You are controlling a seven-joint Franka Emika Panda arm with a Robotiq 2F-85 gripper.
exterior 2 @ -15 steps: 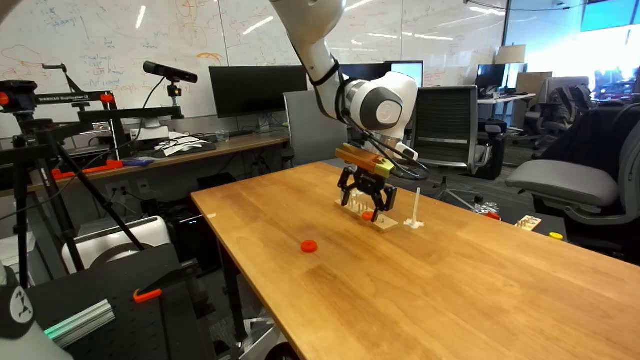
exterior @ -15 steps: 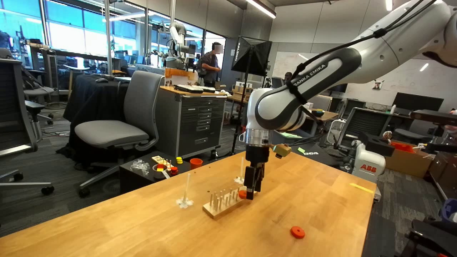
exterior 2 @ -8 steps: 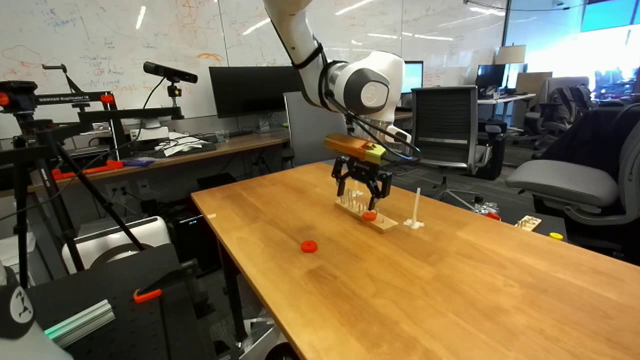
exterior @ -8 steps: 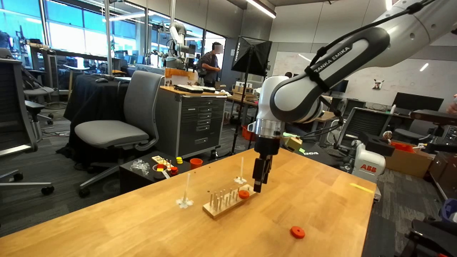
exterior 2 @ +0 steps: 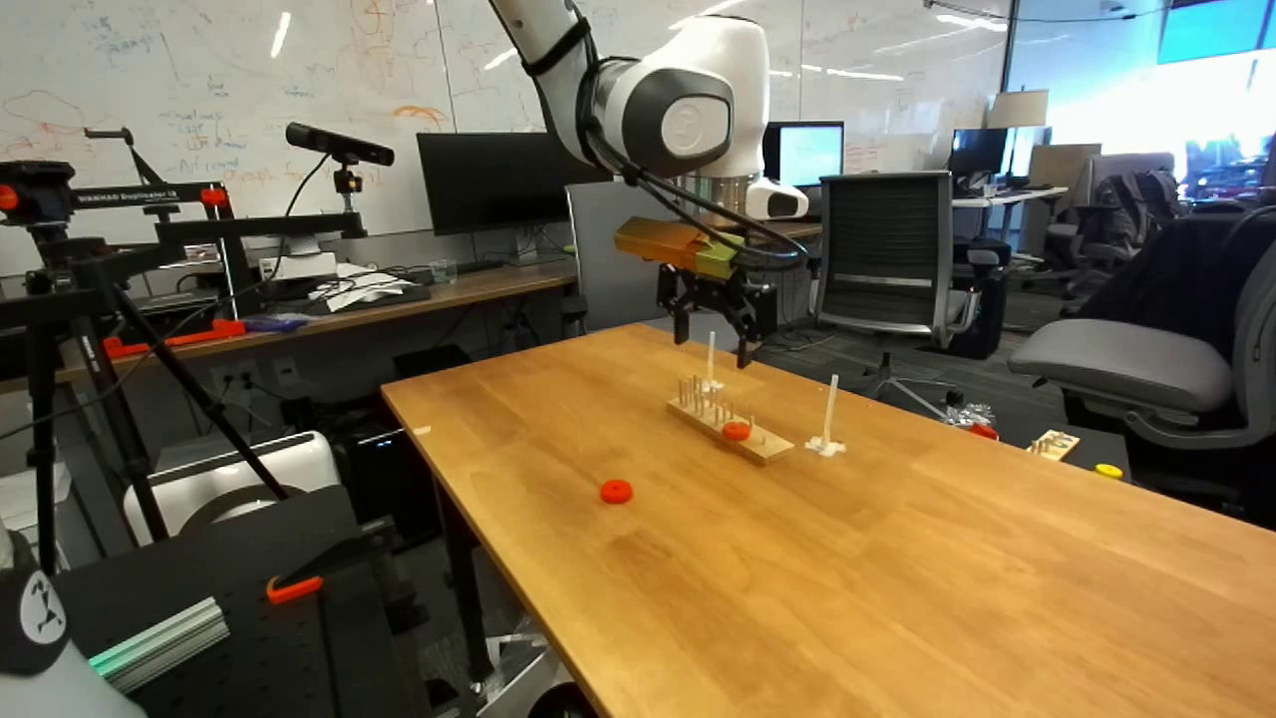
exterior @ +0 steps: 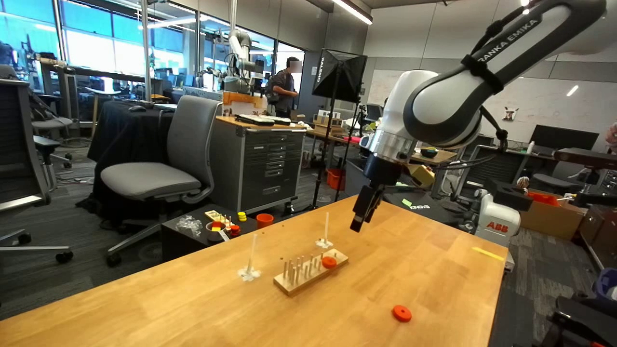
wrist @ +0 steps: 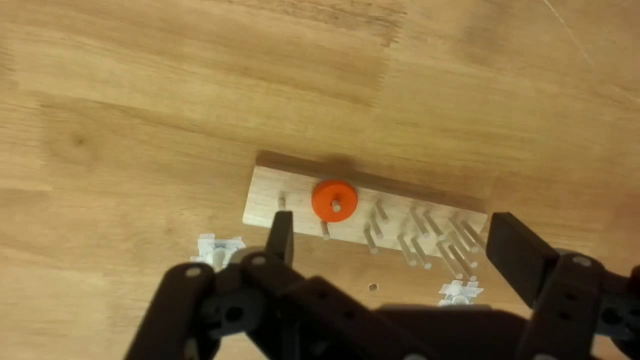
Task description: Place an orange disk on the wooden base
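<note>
The wooden base is a pale slab with upright pegs on the table. It also shows in an exterior view and the wrist view. One orange disk lies around a peg on the base, with the peg's tip through its hole; it shows in both exterior views. A second orange disk lies flat on the bare table, also seen in an exterior view. My gripper is open and empty, raised above the base, its fingers apart and not touching the disk.
Two thin upright sticks stand taped to the table behind the base, a nearer one and a farther one. A low black stand beyond the table holds an orange cup and another pegged slab.
My gripper has risen from around the disk on the base and moved back, tilting a little, with its fingers apart. The disk stays on its peg. The base and second disk have not moved.
</note>
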